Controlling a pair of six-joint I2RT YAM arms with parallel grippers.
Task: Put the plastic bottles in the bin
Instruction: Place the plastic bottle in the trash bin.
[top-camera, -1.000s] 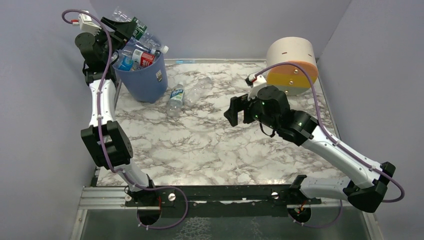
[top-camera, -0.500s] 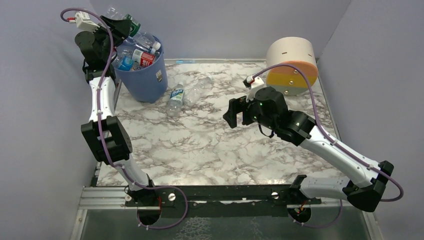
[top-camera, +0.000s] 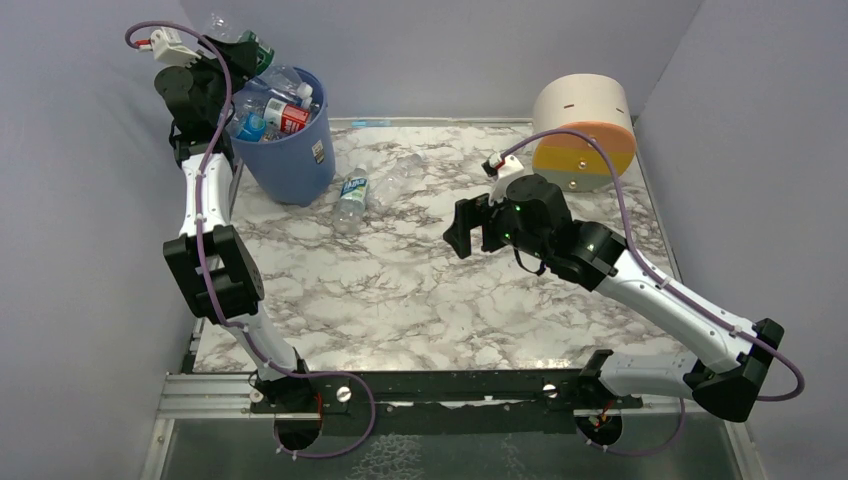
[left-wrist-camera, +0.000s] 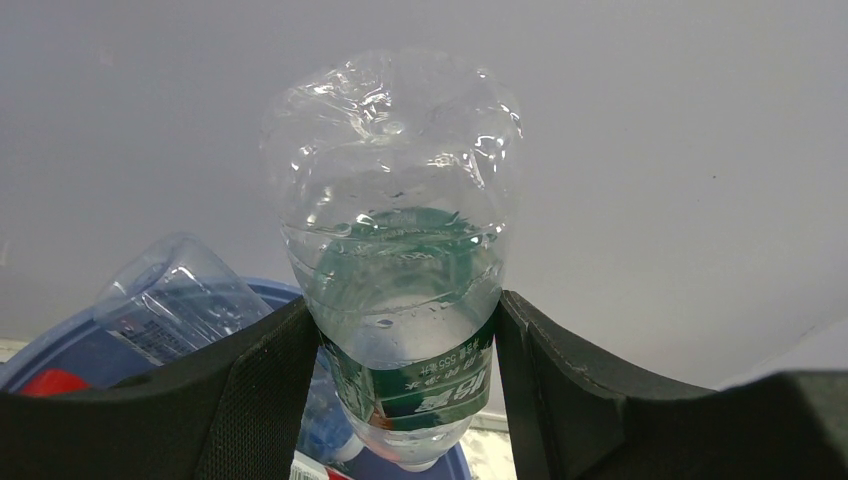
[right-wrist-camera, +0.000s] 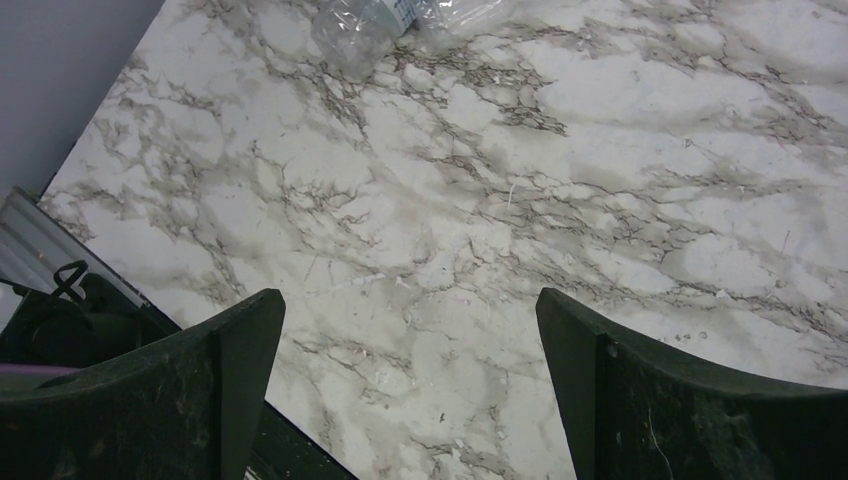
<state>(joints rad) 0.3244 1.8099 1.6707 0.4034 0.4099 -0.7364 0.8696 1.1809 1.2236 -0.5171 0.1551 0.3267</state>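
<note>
Left gripper (left-wrist-camera: 405, 345), jaws narrowed onto the green-labelled bottle (left-wrist-camera: 395, 250) at its label band; the bottle's long axis runs roughly upright, crosswise to the gripper, crumpled base uppermost, neck end apparently downward; the bin (top-camera: 290, 160), its mouth heaped with bottles (top-camera: 275, 110), lies just below the gripper and a little to its near side; the release is judged to turn on this offset, since a bottle let go over the far rim could rest on the heap or roll off it; right gripper (top-camera: 465, 225), jaws spread wide and empty, hangs over bare surface (top-camera: 420, 300); two loose bottles (top-camera: 352, 192) lie side by side ahead of it, toward the bin, apart from its fingertips; the right arm, being free, seems better placed to reach them
</note>
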